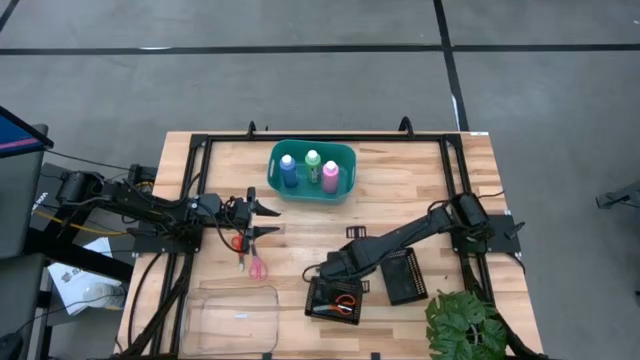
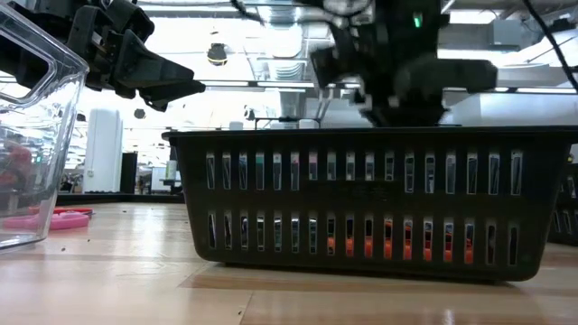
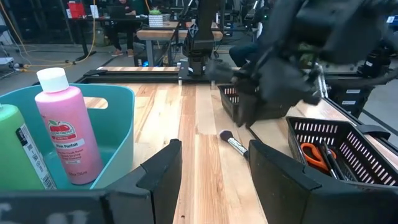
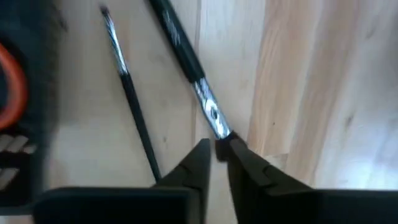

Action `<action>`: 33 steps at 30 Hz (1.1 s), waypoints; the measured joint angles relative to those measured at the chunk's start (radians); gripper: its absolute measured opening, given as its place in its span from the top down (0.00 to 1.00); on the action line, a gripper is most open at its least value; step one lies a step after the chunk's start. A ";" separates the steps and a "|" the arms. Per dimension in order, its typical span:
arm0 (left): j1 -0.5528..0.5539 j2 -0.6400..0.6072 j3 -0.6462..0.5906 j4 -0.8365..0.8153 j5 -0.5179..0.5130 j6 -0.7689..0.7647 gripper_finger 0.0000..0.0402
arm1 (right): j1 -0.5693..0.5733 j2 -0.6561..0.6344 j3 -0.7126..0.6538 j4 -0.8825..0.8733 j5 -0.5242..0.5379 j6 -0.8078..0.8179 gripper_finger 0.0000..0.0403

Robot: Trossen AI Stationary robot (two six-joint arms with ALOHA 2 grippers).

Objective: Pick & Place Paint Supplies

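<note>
Blue (image 1: pixel 288 170), green (image 1: pixel 312 165) and pink (image 1: pixel 330 175) bottles stand in the teal basket (image 1: pixel 346 190) at the far middle. Red scissors (image 1: pixel 238 242) and pink scissors (image 1: pixel 257 267) lie on the table near my left gripper (image 1: pixel 268 210), which hovers open and empty. My right gripper (image 4: pixel 217 152) points down just beyond a black mesh tray (image 1: pixel 335 298) that holds orange scissors (image 1: pixel 344 300). It is nearly shut above a dark brush (image 4: pixel 186 59). A thinner brush (image 4: pixel 127 81) lies beside that one. The dark brush (image 3: pixel 233 144) lies on the wood between the arms. My right gripper is above the dark brush at its bristle end, with nothing between the fingertips (image 4: pixel 199 155). The fingers come from above, pointing down. The handle reaches away from the fingers over the wood. Whether its far end rests on the table, I cannot tell.
A second black mesh tray (image 1: pixel 405 275) sits to the right of the first. A clear plastic bin (image 1: pixel 235 318) stands at the near left and a potted plant (image 1: pixel 465 325) at the near right corner. Bare wood lies between basket and trays.
</note>
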 joint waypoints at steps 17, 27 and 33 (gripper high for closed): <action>0.000 0.000 0.000 -0.001 0.001 0.006 0.56 | -0.132 -0.010 -0.222 0.242 -0.156 -0.187 0.59; 0.015 0.000 0.000 0.011 -0.001 0.034 0.56 | -0.140 -0.009 -0.228 0.262 -0.213 -0.239 0.95; 0.026 0.000 0.000 0.010 -0.001 0.031 0.56 | -0.136 -0.009 -0.228 0.262 -0.192 -0.219 0.98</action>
